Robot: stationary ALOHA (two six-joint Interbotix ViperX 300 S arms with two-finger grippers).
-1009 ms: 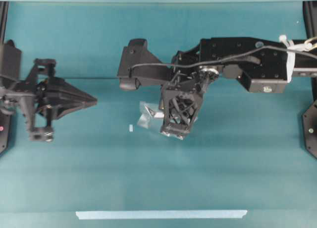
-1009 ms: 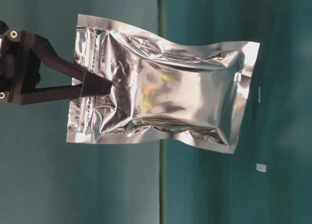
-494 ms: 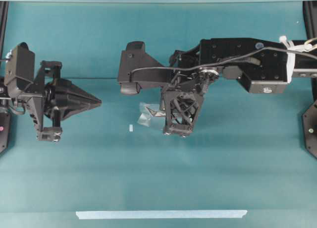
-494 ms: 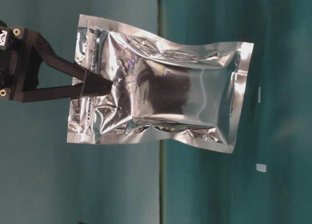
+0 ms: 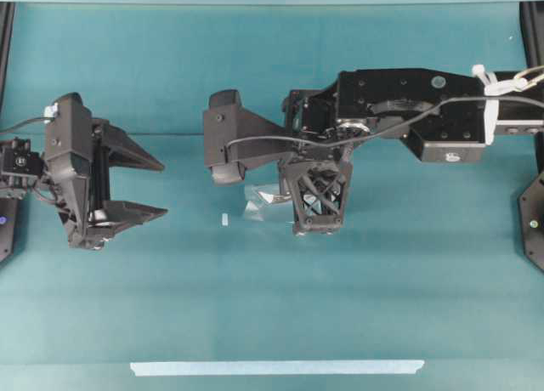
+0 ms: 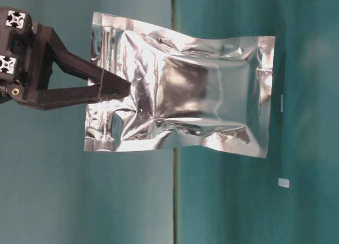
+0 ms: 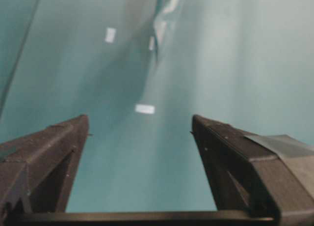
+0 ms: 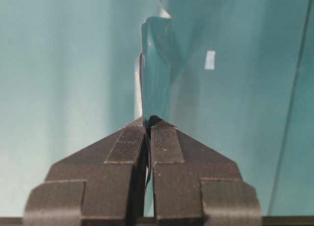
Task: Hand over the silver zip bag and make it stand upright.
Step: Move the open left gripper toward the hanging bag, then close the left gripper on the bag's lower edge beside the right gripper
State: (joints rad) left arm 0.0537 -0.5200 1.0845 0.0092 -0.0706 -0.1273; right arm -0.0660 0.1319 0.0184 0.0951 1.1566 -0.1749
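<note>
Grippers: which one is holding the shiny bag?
The right gripper, pinched shut on the silver bag. The left gripper is wide open, holding nothing.

You've got nothing to read here: no text, label, brand, number or sign shows anywhere.

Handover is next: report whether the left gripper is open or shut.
Open. The left gripper has its fingers spread wide apart with nothing between them.
</note>
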